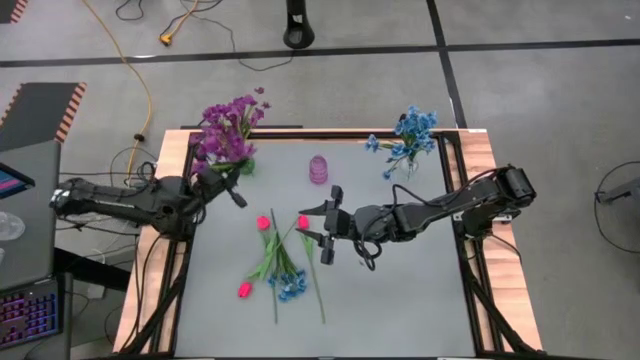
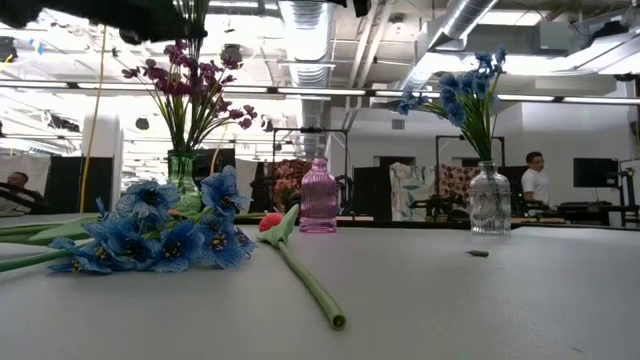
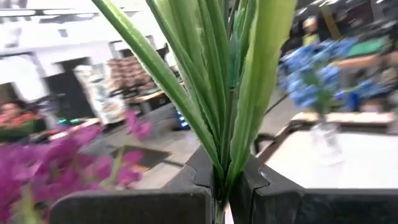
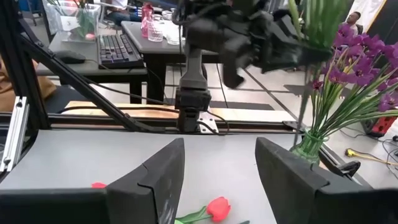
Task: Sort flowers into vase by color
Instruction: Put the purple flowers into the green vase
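Note:
A purple bunch stands in a green glass vase at the far left. Blue flowers stand in a clear vase at the far right, and a pink vase sits between them. On the table lie pink-red buds and a blue cluster on long stems. My left gripper is shut on a green-leaved sprig above the purple vase. Which blossoms are the sprig's own I cannot tell. My right gripper hangs open over the loose flowers, touching nothing. My left gripper pinches the sprig's bundled green stems and leaves between its two fingers, which lie across the stems. The sprig stands upright in the hold. A thin stem runs down from the gripper into the green vase.
A loose stem's cut end points toward the near edge. The table's wooden rim has dark rails along its left and right sides. Grey tabletop lies open to the near right. People and desks show in the room beyond.

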